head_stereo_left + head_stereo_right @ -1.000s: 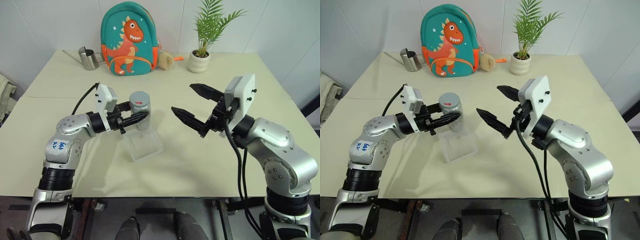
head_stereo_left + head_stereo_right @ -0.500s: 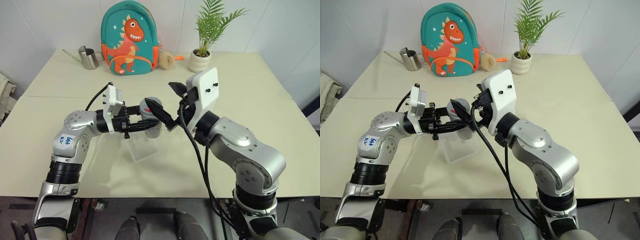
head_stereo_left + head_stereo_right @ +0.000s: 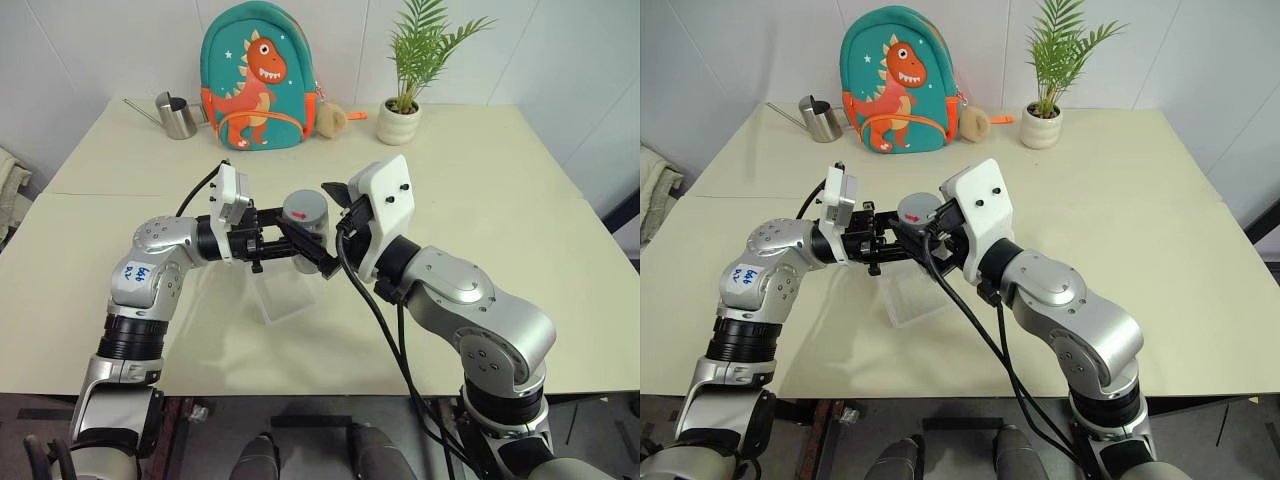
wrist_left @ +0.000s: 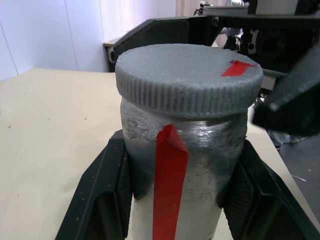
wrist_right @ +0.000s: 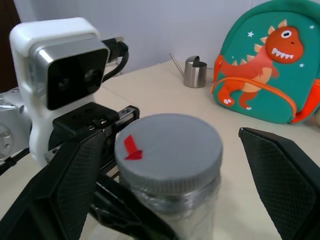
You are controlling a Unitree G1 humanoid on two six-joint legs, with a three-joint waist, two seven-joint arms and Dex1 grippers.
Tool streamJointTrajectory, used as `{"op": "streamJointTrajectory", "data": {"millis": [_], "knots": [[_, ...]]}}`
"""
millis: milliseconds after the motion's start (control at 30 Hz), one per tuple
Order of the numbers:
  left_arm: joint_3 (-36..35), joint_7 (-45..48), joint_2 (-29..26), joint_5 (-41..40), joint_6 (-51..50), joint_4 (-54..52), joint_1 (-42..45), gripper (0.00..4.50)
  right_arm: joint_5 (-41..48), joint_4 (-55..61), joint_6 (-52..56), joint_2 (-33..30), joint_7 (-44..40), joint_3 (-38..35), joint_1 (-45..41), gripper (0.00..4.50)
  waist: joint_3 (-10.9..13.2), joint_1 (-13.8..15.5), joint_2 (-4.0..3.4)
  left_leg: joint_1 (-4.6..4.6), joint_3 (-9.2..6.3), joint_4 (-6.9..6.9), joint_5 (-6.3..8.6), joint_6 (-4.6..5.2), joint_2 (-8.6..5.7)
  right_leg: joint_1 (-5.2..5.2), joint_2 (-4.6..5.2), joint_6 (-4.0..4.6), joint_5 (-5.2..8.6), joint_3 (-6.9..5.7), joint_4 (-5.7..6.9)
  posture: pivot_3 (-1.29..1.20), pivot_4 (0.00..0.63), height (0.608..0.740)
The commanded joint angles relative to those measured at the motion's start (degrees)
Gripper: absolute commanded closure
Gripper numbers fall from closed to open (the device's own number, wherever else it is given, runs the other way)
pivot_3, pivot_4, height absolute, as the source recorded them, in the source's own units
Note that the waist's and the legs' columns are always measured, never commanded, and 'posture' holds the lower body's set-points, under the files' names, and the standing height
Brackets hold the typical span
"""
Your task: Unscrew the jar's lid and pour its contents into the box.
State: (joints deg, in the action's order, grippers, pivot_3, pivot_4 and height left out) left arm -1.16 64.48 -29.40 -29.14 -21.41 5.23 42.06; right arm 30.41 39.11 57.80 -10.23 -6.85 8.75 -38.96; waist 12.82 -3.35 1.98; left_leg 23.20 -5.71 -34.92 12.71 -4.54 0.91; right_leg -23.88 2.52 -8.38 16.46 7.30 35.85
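Observation:
My left gripper (image 3: 298, 240) is shut on the jar (image 4: 185, 200) and holds it upright just above the clear box (image 3: 286, 296) on the table. A strip of red tape runs down the jar's silvery wall. Its grey lid (image 5: 168, 145) with a red mark is on. My right gripper (image 3: 310, 215) is open and straddles the lid, one finger (image 5: 65, 185) on each side with a gap to the rim. The contents are hidden behind the cloudy wall.
At the table's far edge stand a steel watering can (image 3: 178, 117), a teal dinosaur backpack (image 3: 258, 80), a small plush toy (image 3: 332, 120) and a potted plant (image 3: 400, 115). The table (image 3: 520, 230) has bare room to the right.
My right gripper swung in from the right, still open, and now straddles the lid. The left gripper carried the jar a little to the right.

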Motion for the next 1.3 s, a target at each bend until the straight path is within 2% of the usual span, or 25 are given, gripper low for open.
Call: {"op": "streamJointTrajectory", "data": {"millis": [33,400,600,900,1300], "knots": [[-0.61,-0.04,-0.24,-0.56,0.08,-1.49,1.0,2.57,-0.65,0.86,-2.02,0.39,-0.74,0.31,-0.16,0.0,0.0,0.0,0.0,0.0,0.0,0.0,0.0,0.0,0.0,0.0,0.0,0.0,0.0,0.0,0.0,0.0,0.15,0.74],[-0.27,0.02,-0.17,0.11,0.71,-1.45,0.99,2.57,-1.61,-0.06,-2.95,0.47,-1.88,0.95,-0.74,0.0,0.0,0.01,0.0,0.0,0.0,0.07,0.0,0.0,0.0,-0.01,0.0,0.01,0.0,0.0,-0.07,0.0,0.15,0.74],[-0.4,-0.13,-0.19,0.02,0.58,-1.84,1.14,2.57,-1.84,-0.18,-3.75,0.43,-3.1,1.04,-0.98,1.93,0.0,0.02,0.0,0.0,0.0,0.14,0.0,0.0,0.0,-0.01,0.01,0.01,0.0,0.0,-0.13,0.0,0.15,0.74],[-0.42,1.0,-1.09,-0.94,-0.27,-3.64,0.0,2.57,-0.12,-0.62,-3.99,0.99,-5.63,-0.01,-2.14,1.94,0.0,0.02,0.0,0.0,0.0,0.33,0.0,0.0,0.01,-0.05,0.01,0.01,0.01,-0.01,-0.21,0.0,0.15,0.74],[-1.27,9.04,-4.23,-2.21,0.81,-1.31,-0.3,2.57,10.52,-0.33,-5.97,-7.62,-24.24,-3.08,-4.5,1.94,0.0,-0.03,0.0,0.01,0.01,0.39,0.0,0.0,0.02,-0.06,0.01,0.03,0.03,-0.03,-0.27,0.0,0.15,0.74]]}}
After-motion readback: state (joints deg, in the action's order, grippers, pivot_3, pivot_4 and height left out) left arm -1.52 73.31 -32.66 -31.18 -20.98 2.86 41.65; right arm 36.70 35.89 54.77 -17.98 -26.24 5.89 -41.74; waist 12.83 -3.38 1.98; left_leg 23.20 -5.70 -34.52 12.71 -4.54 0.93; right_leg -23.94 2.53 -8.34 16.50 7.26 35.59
